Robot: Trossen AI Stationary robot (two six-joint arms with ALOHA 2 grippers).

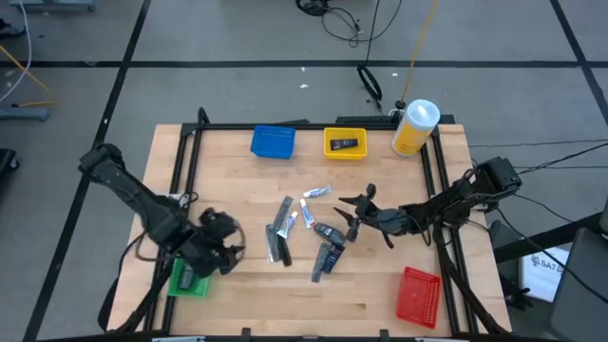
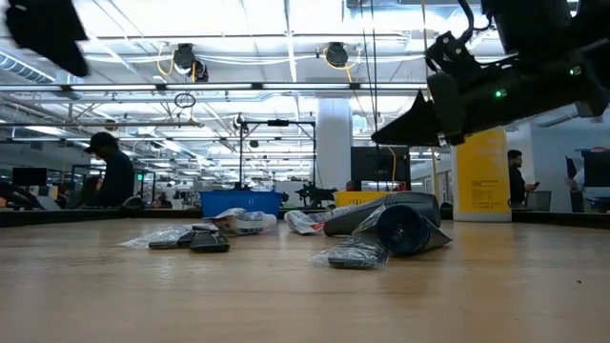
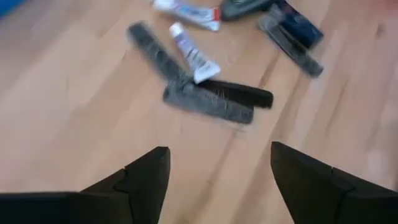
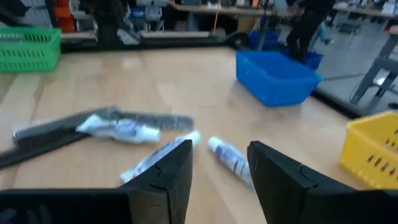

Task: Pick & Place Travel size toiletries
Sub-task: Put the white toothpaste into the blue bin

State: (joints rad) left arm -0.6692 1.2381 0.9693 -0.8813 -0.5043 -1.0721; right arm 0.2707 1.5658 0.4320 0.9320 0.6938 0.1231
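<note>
The travel size toiletries point(image 1: 304, 231) lie loose on the table's middle: dark sachets point(image 1: 281, 231), white tubes point(image 1: 315, 195) and dark tubes point(image 1: 328, 255). The low view shows the same toiletries point(image 2: 381, 229) resting flat on the wood. My left gripper point(image 1: 236, 249) is open above the table, left of the pile and beside the green bin point(image 1: 190, 280). In its wrist view, my left gripper point(image 3: 217, 171) looks at the dark sachets point(image 3: 211, 99) and a white tube point(image 3: 194, 57). My right gripper point(image 1: 348, 215) is open at the pile's right side. In the right wrist view, my right gripper point(image 4: 221, 165) has a white tube point(image 4: 229, 157) lying ahead between its fingers, untouched.
A blue bin point(image 1: 273, 142), a yellow bin point(image 1: 345, 142) and a big yellow white-capped bottle point(image 1: 414, 127) stand along the far edge. A red bin point(image 1: 418, 296) sits at the near right corner. Bare wood lies along the near edge. People show in the room behind.
</note>
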